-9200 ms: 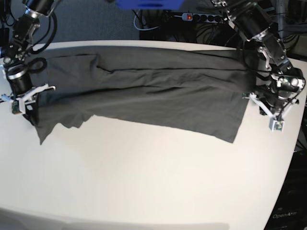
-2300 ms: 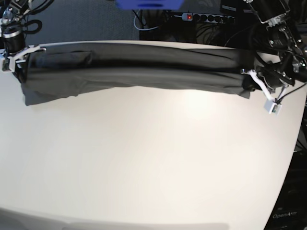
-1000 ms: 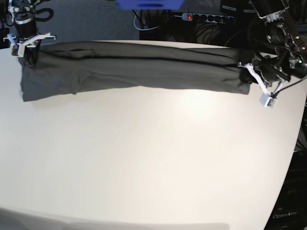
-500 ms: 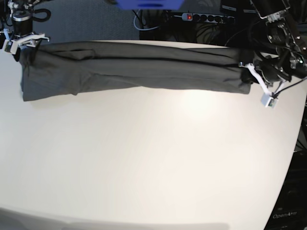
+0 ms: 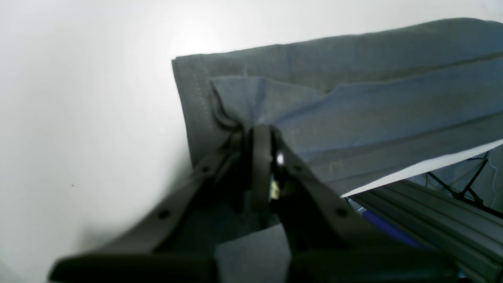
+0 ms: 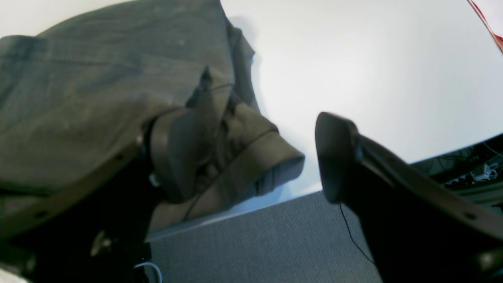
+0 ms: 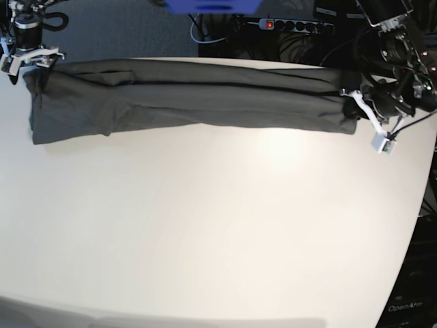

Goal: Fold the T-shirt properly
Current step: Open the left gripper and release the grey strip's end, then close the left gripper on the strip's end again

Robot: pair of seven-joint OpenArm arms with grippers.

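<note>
Dark grey fabric, the T-shirt (image 7: 191, 96), lies as a long narrow band along the far edge of the white worktop (image 7: 218, 225), already doubled lengthwise. The change of the last second is at the right hand (image 7: 27, 56): it was pinching the shirt's end and has now sprung wide, one finger (image 6: 338, 157) standing clear over bare worktop while the cloth end sags loose beside the other. Whether that other finger is touching the fabric is hard to tell from the blurred wrist view. The left hand (image 5: 261, 137) stays clamped tight on a bunched corner at the opposite end. I judge the lengthwise fold as set down on one side; the crosswise folds remain.
</note>
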